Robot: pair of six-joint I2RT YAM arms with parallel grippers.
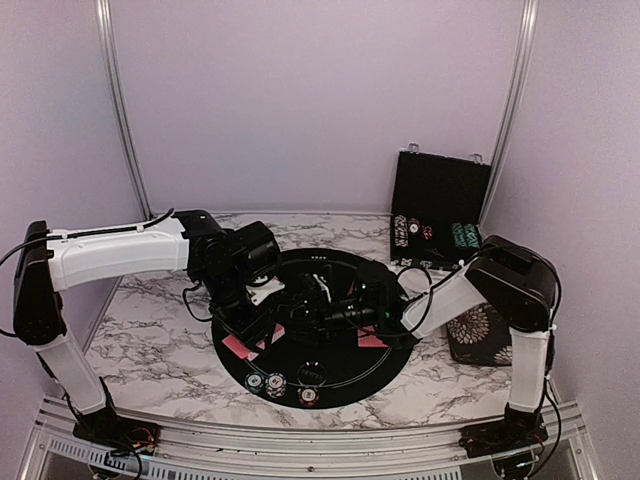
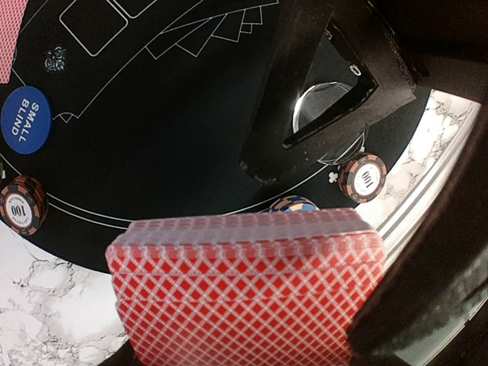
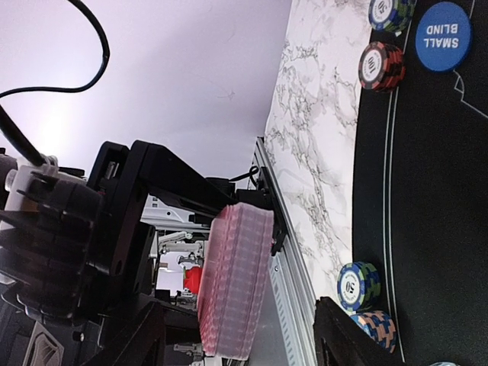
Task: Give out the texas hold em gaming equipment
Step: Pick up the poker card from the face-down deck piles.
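**Item: deck of red-backed cards** [image 2: 248,290]. My left gripper [image 3: 244,221] is clamping it, jaws closed on the stack, above the centre of the black mat [image 1: 350,385].

**Right gripper** [image 3: 240,347]: jaws are standing apart, gripping nothing, fingers flanking the deck's lower end.

**On the mat:** single cards [image 1: 243,345] are lying at 8 o'clock and 4 o'clock, chips [image 1: 275,385] at 6.

**Step, as I judge it:** taking off the top card. I am aiming to square the fingers to the deck's edge, pinch one card only and slide it off slowly.
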